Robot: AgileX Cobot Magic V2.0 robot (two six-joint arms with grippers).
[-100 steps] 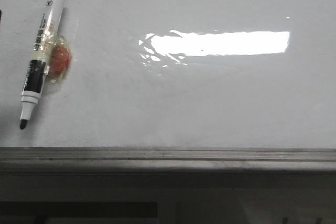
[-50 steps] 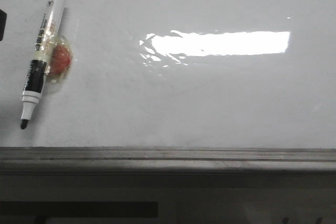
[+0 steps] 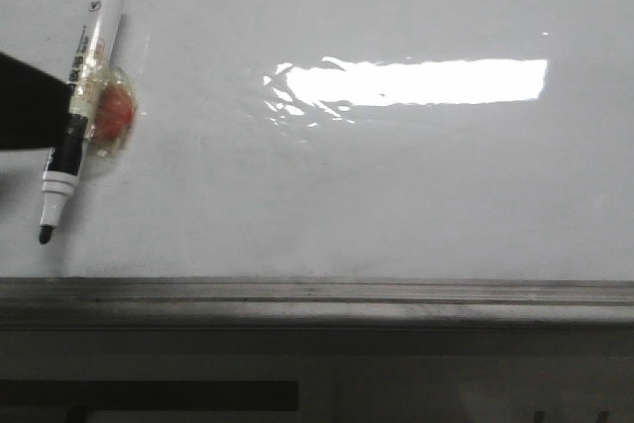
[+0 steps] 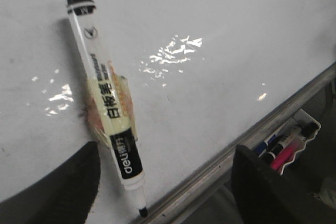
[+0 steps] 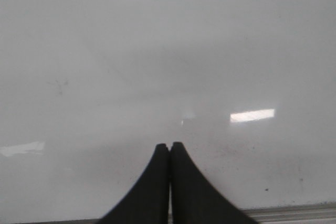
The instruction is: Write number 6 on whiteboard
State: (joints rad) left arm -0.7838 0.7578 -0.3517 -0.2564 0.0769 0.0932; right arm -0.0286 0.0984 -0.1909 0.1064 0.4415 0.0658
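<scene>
The whiteboard (image 3: 396, 195) is glossy white with a bright glare patch (image 3: 416, 81) and a grey metal ledge (image 3: 317, 294) along its near edge. No number 6 shows on it. An uncapped black-and-white marker (image 3: 77, 96) lies on the board at the left, tip toward the ledge, with a red lump (image 3: 114, 114) under clear tape on its side. My left gripper (image 4: 163, 182) is open, its black fingers on either side of the marker's (image 4: 105, 98) tip end, not touching it. One finger (image 3: 30, 101) enters the front view beside the marker. My right gripper (image 5: 169, 146) is shut and empty over bare board.
A white tray (image 4: 291, 142) with several coloured markers sits beyond the ledge (image 4: 247, 140) in the left wrist view. The ledge also shows in the right wrist view (image 5: 294, 214).
My left gripper has come in from the left edge of the front view and now reaches the marker. The marker and the right gripper have not moved.
</scene>
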